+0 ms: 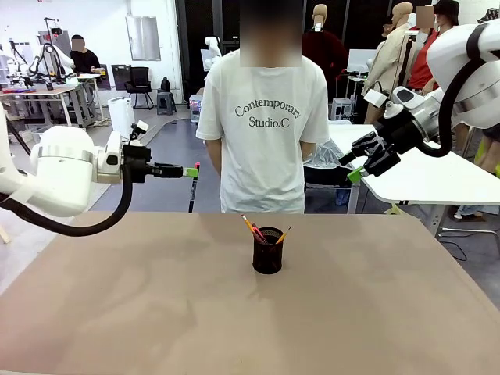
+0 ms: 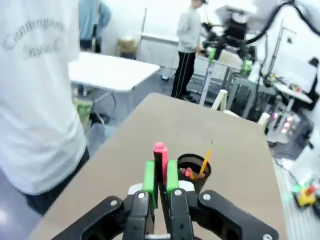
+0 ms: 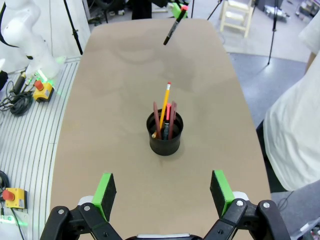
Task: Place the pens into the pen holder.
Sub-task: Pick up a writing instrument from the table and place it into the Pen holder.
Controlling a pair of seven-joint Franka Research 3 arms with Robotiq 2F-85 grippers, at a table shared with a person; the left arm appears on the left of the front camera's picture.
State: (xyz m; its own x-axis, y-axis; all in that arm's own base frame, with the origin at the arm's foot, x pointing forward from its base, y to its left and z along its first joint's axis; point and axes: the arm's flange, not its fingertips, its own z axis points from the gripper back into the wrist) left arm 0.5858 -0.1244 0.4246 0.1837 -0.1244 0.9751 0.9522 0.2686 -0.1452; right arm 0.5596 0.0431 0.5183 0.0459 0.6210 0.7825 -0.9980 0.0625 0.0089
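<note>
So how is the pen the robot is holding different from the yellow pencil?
The black pen hangs in the air, pinched by the left gripper; the yellow pencil stands in the pen holder. The pen is black with a pink-red cap; the pencil is yellow-orange. Both are slim sticks.

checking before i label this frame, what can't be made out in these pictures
- Front view: how many pens stand in the holder; too small, and its mesh wall hides their lower ends.
- Left wrist view: lower part of the pen in the left gripper; hidden between the pads.
- Left wrist view: the holder's base; behind the gripper.
- Right wrist view: right gripper body; cut off by the bottom edge.
</note>
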